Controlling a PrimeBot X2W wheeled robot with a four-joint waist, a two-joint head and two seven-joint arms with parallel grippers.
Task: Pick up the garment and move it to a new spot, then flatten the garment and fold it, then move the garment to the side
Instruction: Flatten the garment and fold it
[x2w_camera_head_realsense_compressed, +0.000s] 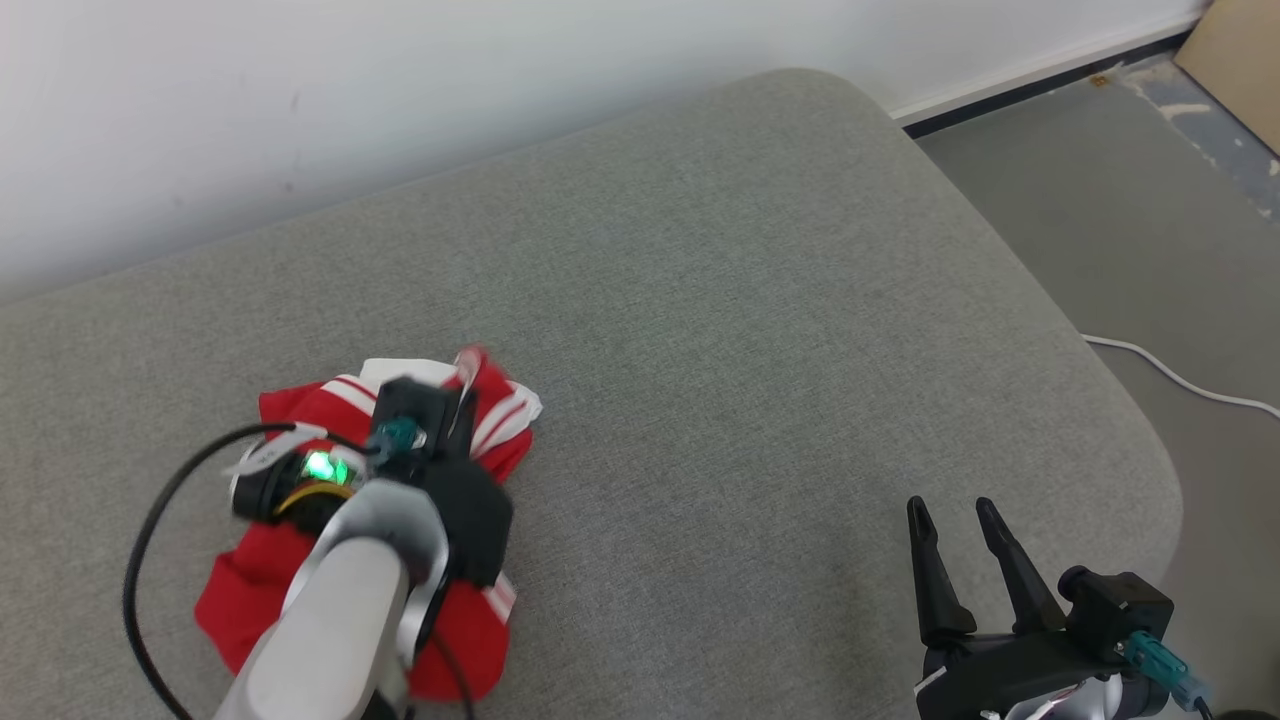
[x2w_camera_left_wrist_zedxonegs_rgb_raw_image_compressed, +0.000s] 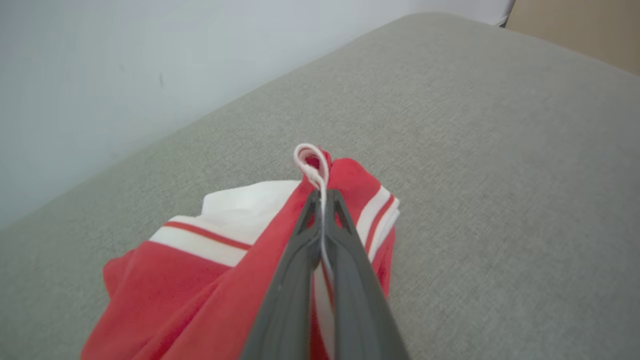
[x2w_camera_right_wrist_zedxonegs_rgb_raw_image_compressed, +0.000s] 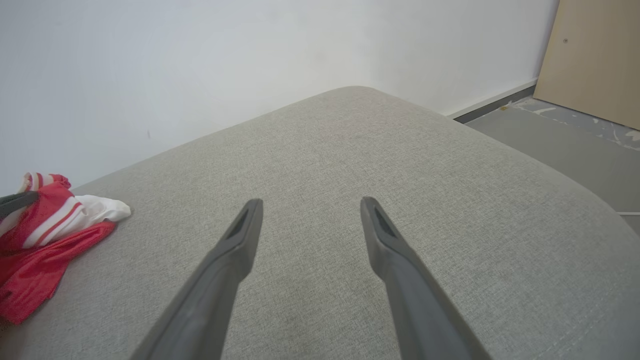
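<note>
Left gripper (x2w_camera_left_wrist_zedxonegs_rgb_raw_image_compressed: 324, 196) clamps a white loop (x2w_camera_left_wrist_zedxonegs_rgb_raw_image_compressed: 310, 160), maybe a cord, of the garment (x2w_camera_left_wrist_zedxonegs_rgb_raw_image_compressed: 190, 280) on the cushion (x2w_camera_head_realsense_compressed: 750, 300), left; right gripper (x2w_camera_right_wrist_zedxonegs_rgb_raw_image_compressed: 311, 202) hovers near right, jaws apart.

Head high, wrist views low, sharing cushion (x2w_camera_head_realsense_compressed: 720, 300)

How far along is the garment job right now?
Done: nothing yet; the garment lies crumpled on the cushion. In hand: the left gripper is shut on its white-trimmed edge, ready to lift. The right gripper is open, well clear of it. Left: move, flatten, fold, set aside.
</note>
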